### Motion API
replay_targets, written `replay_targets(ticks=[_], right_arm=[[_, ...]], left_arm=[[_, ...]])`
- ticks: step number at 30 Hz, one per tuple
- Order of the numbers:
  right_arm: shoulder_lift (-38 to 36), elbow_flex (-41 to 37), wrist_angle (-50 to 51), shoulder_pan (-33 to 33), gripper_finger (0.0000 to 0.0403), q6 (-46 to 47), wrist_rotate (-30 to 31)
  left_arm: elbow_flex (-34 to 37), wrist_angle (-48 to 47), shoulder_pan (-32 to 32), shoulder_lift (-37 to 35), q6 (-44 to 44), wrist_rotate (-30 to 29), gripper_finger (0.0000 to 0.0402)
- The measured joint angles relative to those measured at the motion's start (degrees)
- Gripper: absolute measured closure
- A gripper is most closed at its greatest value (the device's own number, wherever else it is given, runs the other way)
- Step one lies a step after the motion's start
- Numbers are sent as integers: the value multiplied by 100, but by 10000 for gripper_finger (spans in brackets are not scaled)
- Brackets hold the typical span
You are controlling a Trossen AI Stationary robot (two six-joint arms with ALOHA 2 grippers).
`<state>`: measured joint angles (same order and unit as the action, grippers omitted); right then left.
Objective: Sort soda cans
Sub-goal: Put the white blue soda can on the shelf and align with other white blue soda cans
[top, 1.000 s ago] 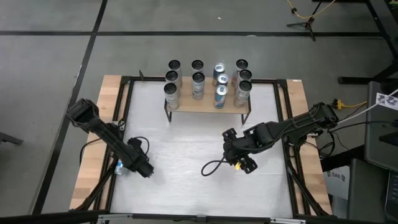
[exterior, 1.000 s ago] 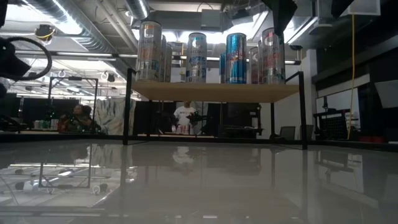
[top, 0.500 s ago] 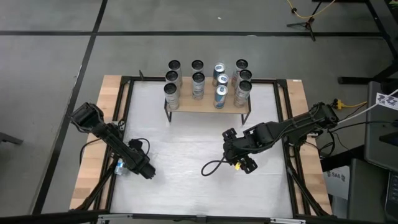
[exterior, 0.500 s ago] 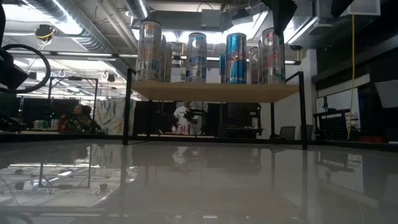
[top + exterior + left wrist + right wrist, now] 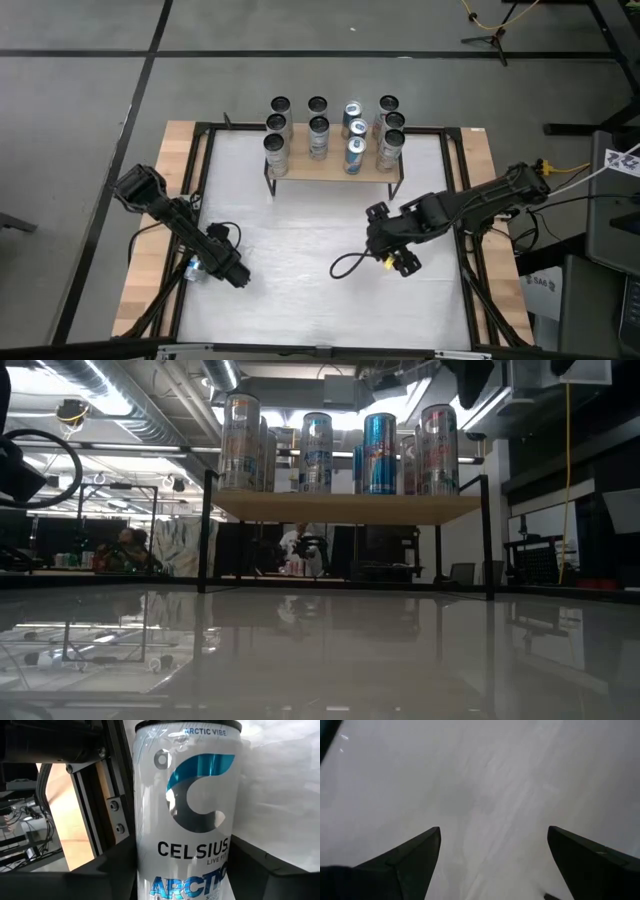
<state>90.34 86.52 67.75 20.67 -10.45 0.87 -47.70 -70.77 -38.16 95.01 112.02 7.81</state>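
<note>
A white soda can with a blue and black label lies on the table along the left frame rail. In the high view only a small blue-and-white bit of this can shows beside my left gripper, which is low over it and shut on it. Several more soda cans stand upright on a raised wooden rack at the table's far side; in the low view these cans top the rack. My right gripper hangs open above the table's right middle, with nothing between the fingers of this right gripper. My left gripper pinches the can between its two fingers, one finger on each side of the can's lower body, near the label's bottom lettering. The fingers slant down at it and lie across it. The can's top end points away from the gripper.
The black frame rail and the wooden border run close along the can at the table's left edge. The white tabletop lies bare between the two arms. A loose cable loop hangs by the right gripper.
</note>
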Motion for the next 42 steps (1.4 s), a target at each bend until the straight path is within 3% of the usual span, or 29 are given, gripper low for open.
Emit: replay_targets(ticks=[8,14,20,26,31,42], right_arm=[[-821,-95,-86,63,40,476,16],[-1932,-1263,-515,443,40,1132,644],[-3135,-2505,-1292,873,40,1961,1339],[-3893,-3387,-2290,1018,40,2068,1411],[-4045,-3757,-2805,1008,40,2045,1416],[-3981,-4249,-3843,1008,40,1839,1549]], left_arm=[[-75,198,-6,-10,-29,-240,172],[-511,473,-4,0,-300,-964,174],[-1209,731,0,14,-303,-2370,174],[-1639,1666,53,14,-401,-4346,174],[-1644,3145,397,61,-1566,-5474,174],[-1644,6756,1470,298,-5769,-6936,174]])
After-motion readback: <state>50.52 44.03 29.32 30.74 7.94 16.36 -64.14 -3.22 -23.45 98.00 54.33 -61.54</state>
